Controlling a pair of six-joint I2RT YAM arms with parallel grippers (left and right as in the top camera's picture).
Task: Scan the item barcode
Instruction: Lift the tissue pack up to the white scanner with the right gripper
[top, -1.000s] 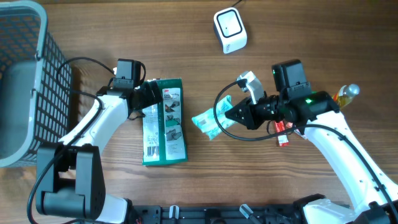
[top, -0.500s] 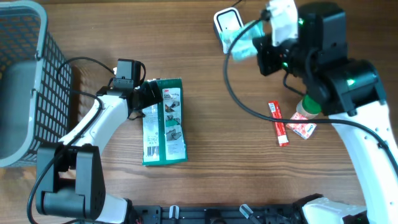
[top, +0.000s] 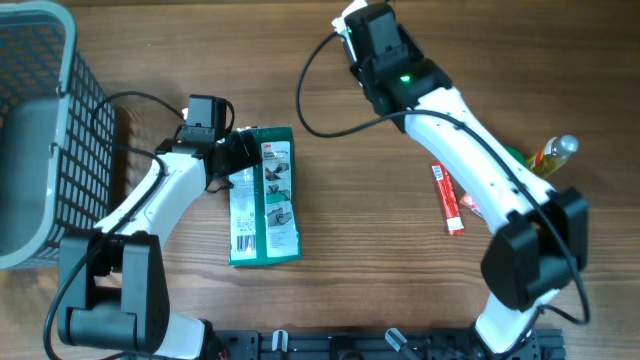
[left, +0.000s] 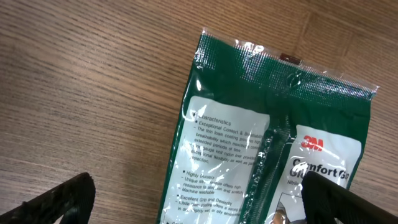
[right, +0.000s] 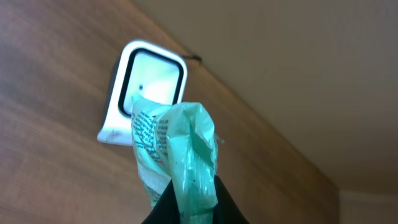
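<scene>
Overhead, our right arm (top: 470, 150) covers what its wrist view shows: right pincer (right: 186, 208) pinching a pale green packet (right: 183, 149), white scanner (right: 149, 74) just beyond it. Meanwhile our left pincer (left: 199, 202) gapes wide.

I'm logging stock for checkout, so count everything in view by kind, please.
packs: 4 (green pack, mint bag, red stick, red sachet, partly hidden)
bottle: 1
scanner: 1
basket: 1
tub: 1
total: 8
</scene>
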